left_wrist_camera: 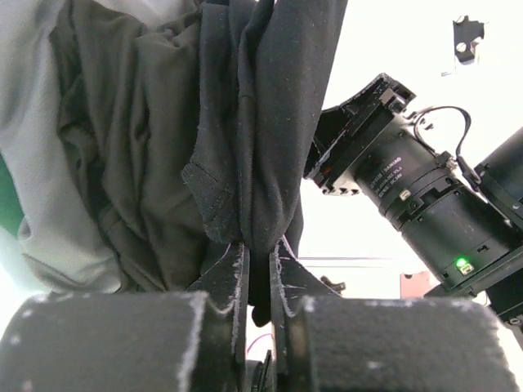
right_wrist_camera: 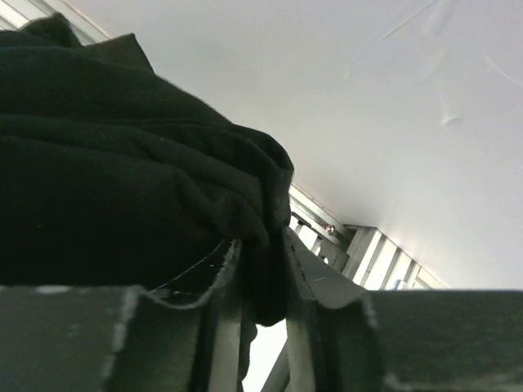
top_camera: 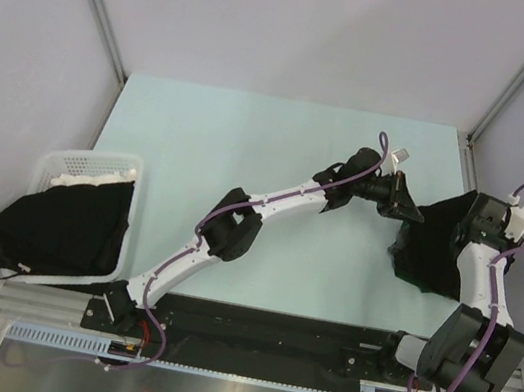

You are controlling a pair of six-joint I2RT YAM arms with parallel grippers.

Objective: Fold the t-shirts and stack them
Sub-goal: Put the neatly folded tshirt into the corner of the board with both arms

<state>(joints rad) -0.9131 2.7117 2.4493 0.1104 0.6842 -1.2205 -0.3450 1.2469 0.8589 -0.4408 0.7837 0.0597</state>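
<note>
Left tool [left_wrist_camera: 259, 249]: pinching a hanging fold of the black shirt [top_camera: 429, 254].
Right tool [right_wrist_camera: 260, 245]: pinching another bunch of it.
Shirt: crumpled over the table's [top_camera: 251, 143] right side, between both tools.
Other shirts [top_camera: 59, 226]: in the basket [top_camera: 95, 165].
Doing it well: draw the tools apart evenly, so the cloth spreads flat before any fold.

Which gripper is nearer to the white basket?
Left. The left gripper clamps the t-shirt far right of the basket; the right gripper clamps it even farther right.

A black t-shirt [top_camera: 430, 251] lies bunched right, other t-shirts [top_camera: 58, 231] heaped left.
</note>
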